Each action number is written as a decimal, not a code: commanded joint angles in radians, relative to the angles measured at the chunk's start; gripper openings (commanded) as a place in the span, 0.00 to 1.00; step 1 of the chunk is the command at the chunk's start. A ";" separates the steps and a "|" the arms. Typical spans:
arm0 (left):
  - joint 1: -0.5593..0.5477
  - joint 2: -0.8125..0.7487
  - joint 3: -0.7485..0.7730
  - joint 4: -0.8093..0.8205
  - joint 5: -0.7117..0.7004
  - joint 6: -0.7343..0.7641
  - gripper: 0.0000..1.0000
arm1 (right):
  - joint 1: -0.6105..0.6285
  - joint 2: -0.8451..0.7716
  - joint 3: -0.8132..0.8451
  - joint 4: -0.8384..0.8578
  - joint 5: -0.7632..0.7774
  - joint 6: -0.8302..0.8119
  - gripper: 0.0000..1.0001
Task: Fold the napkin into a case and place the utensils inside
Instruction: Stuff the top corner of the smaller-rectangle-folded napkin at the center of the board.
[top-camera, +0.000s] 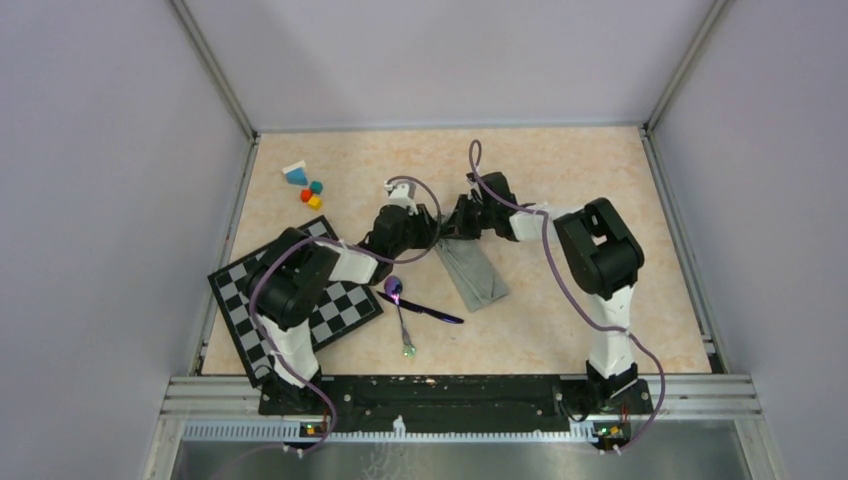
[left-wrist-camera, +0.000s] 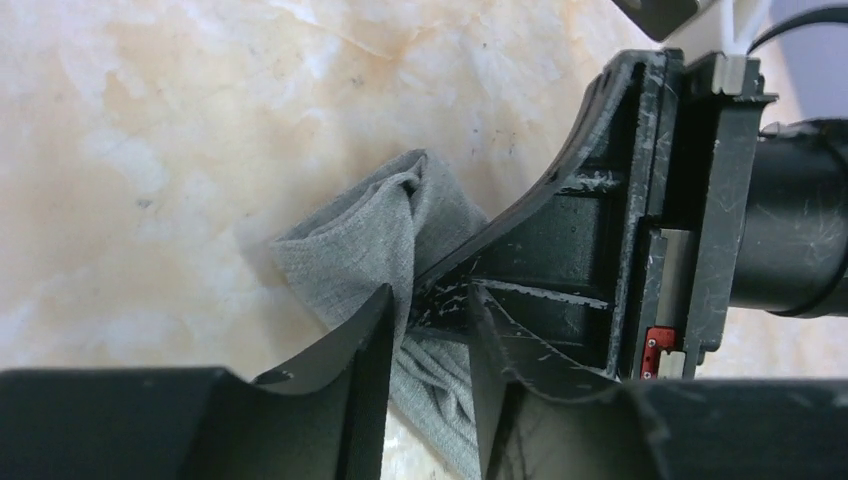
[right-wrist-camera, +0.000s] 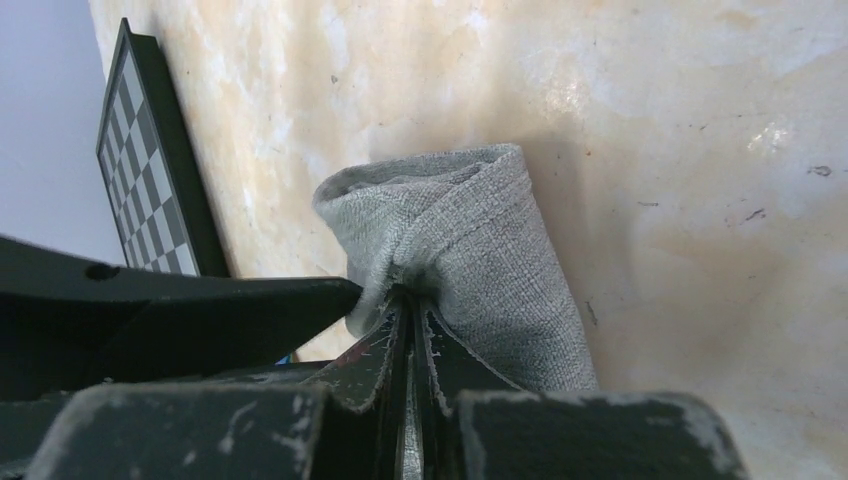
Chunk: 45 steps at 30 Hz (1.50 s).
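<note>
Found nearest the bases a spoon (top-camera: 402, 318) flat on the table (top-camera: 580, 180), bowl pointing away, handle toward the near edge. Noted a dark stick (top-camera: 428, 311) crossing it close to the bowl; cannot tell which lies on top. Recorded a checkered board (top-camera: 330, 310) just left of both, partly hidden by the left arm. Found the napkin (top-camera: 476, 274) farther in, right of the spoon and apart from it, folded into a narrow strip, near end flat on the table, far end bunched up between the two tools. Checked right tool (right-wrist-camera: 410, 300): clenched on that far end, cloth puckered over its tips. Checked left tool (left-wrist-camera: 430, 325): released, fingers (left-wrist-camera: 365, 370) parted either side of the cloth, with the right tool's tip reaching into the gap. Confirmed both tools meeting tip to tip over the same end. Logged small coloured blocks (top-camera: 307, 186) farthest back on the left, close to the board's far corner
</note>
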 joint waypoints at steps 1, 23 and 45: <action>0.067 -0.132 -0.028 -0.067 0.106 -0.104 0.44 | -0.003 -0.011 -0.004 0.021 0.033 -0.005 0.04; 0.050 0.049 0.053 -0.308 0.150 -0.271 0.21 | 0.015 0.046 0.056 0.098 0.050 0.119 0.00; 0.124 -0.076 0.072 -0.440 0.135 -0.154 0.30 | -0.033 -0.146 -0.010 -0.133 0.034 -0.133 0.14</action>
